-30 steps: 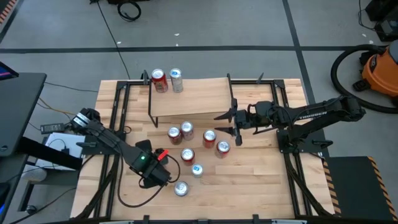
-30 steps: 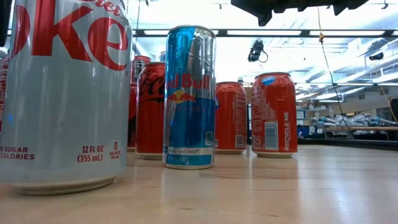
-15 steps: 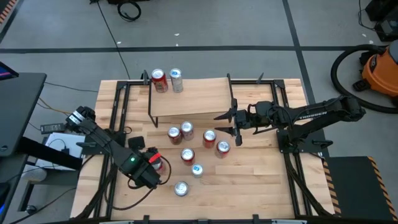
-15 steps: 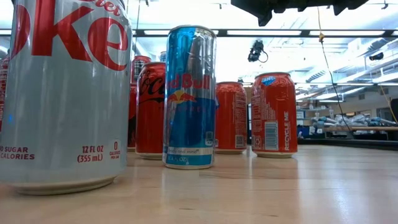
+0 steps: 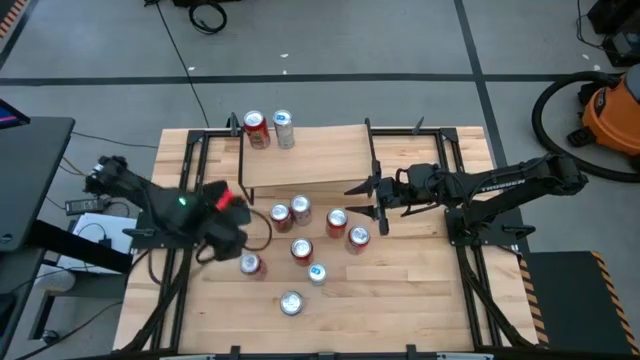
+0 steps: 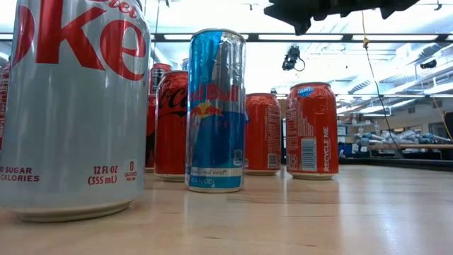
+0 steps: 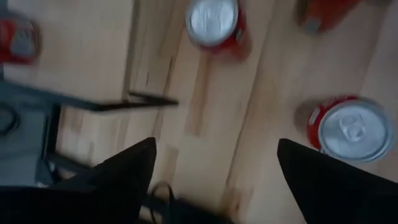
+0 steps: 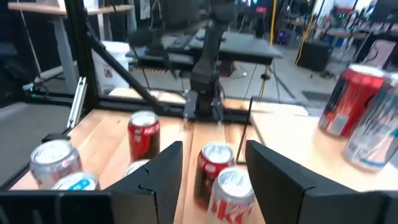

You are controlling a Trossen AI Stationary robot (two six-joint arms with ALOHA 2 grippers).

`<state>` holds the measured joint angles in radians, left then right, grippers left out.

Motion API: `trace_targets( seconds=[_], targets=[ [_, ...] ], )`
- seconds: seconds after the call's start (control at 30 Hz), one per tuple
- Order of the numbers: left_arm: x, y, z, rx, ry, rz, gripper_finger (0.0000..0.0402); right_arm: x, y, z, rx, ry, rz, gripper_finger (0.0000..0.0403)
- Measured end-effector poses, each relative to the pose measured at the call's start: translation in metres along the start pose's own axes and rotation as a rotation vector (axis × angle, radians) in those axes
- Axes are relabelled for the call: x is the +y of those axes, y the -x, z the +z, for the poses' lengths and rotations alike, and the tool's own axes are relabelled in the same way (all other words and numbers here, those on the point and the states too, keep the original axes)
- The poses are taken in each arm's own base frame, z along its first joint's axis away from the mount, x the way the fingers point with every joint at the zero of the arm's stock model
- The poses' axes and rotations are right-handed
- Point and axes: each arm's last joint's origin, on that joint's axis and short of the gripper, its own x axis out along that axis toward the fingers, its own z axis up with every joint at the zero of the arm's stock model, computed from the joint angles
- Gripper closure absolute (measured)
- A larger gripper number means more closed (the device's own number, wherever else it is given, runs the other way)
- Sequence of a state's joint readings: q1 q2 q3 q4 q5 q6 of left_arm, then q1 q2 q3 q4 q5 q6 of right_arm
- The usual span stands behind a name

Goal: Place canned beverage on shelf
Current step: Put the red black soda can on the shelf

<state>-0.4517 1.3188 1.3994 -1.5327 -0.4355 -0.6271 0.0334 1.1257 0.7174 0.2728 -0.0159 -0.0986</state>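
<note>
The left tool [image 5: 228,226], fingers spread wide and empty, has swung from a red can toward the light-wood shelf [image 5: 305,155]; that can [image 5: 251,264] stands just beside it, ungrasped.

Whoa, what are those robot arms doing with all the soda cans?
They are putting cans on the shelf. Two cans stand at its far left corner. The others stand on the table in front of it. The left gripper hovers open by a red can, holding nothing. The right gripper waits open by the shelf's right end.
</note>
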Motion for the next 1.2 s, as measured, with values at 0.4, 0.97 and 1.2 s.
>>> trace_targets(
  seconds=[0.4, 0.97, 1.2],
  targets=[
    [-0.015, -0.014, -0.009, -0.251, -0.127, -0.264, 0.0098, 0.004, 0.011, 0.009, -0.039, -0.163, -0.04, 0.0218],
    [-0.04, -0.047, -0.019, -0.154, -0.265, -0.33, 0.0035, 0.017, 0.013, 0.022, -0.161, -0.152, -0.229, 0.0218],
    [-0.048, -0.061, -0.013, -0.078, -0.242, -0.361, 0.0007, 0.022, 0.004, 0.021, -0.193, -0.16, -0.296, 0.0218]
  ],
)
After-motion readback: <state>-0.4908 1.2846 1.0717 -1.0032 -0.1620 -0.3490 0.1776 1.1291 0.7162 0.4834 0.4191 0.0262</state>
